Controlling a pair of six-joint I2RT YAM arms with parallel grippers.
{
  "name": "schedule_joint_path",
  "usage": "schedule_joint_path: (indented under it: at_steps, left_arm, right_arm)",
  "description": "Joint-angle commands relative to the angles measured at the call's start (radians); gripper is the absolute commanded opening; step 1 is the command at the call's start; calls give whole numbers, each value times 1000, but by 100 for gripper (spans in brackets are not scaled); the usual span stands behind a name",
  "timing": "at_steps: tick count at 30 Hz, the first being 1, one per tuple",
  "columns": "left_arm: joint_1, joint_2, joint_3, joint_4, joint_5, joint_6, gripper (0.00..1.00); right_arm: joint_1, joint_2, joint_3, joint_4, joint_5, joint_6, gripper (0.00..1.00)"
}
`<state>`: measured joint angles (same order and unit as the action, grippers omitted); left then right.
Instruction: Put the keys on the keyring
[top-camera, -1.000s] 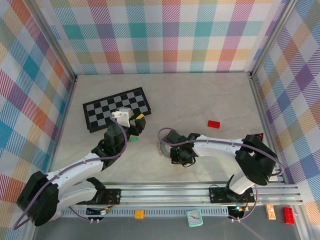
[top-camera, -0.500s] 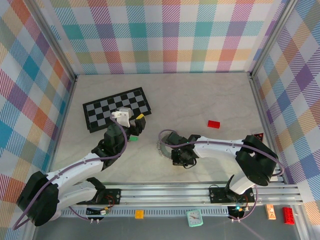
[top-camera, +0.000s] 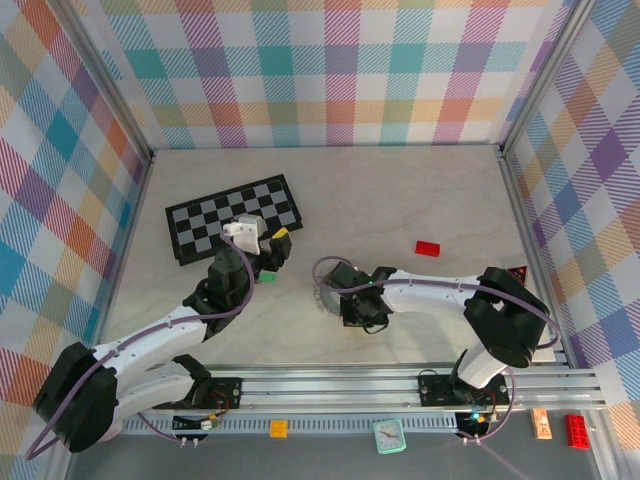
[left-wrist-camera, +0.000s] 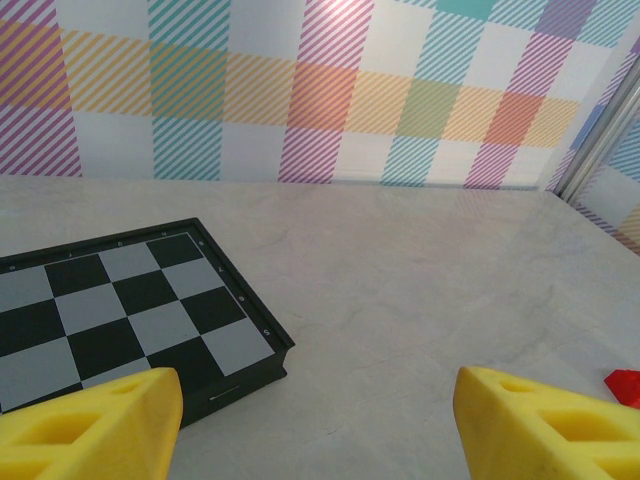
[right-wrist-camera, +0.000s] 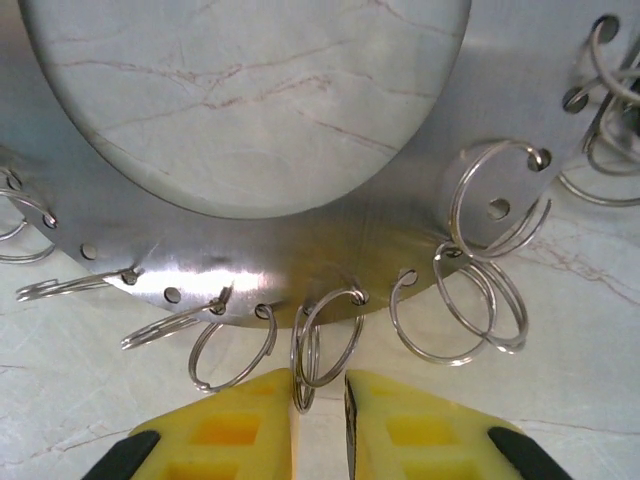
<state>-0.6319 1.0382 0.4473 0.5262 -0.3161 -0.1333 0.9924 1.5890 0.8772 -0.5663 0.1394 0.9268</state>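
Surface: pale marbled tabletop (top-camera: 400, 190), walled by pastel plaid panels (top-camera: 330, 70).
Far-left corner: black-and-grey chessboard (top-camera: 215, 225), lying flat and set at an angle.
Right side: small red plastic brick (top-camera: 428, 248), well apart from both arms.
Keyring (right-wrist-camera: 300, 250): large flat silvery metal ring, holes along its rim, small wire loops (right-wrist-camera: 330, 340) threaded through them; flat on the tabletop's middle, towards the near edge.
Right gripper (right-wrist-camera: 320, 420): yellow fingers narrowed to a slim gap at the keyring's rim, one wire loop standing between the tips, not visibly clamped.
Left gripper (left-wrist-camera: 315, 425): yellow fingers spread wide, holding nothing, by the chessboard's near corner.
Green-headed key (top-camera: 265, 278): only the green head showing, just beside the left arm's wrist, left of the keyring and apart from it.
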Motion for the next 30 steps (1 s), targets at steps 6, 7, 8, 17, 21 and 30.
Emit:
schedule_joint_path:
  at_steps: [6, 7, 8, 17, 21, 30]
  left_arm:
    - [8, -17, -7, 17, -14, 17, 71]
    - [8, -18, -7, 17, -14, 17, 71]
    - [7, -18, -6, 17, -12, 17, 71]
    - [8, -22, -7, 13, -14, 18, 71]
    - [8, -20, -5, 15, -14, 18, 71]
    - [8, -17, -6, 18, -13, 18, 71]
  right_arm:
    - [5, 24, 48, -34, 51, -37, 20]
    - [3, 27, 53, -36, 55, -40, 20]
    - [3, 29, 58, -39, 57, -44, 20]
    - [4, 35, 90, -73, 80, -65, 17]
    - [5, 30, 94, -83, 71, -68, 16]
    - [13, 33, 103, -106, 54, -69, 13]
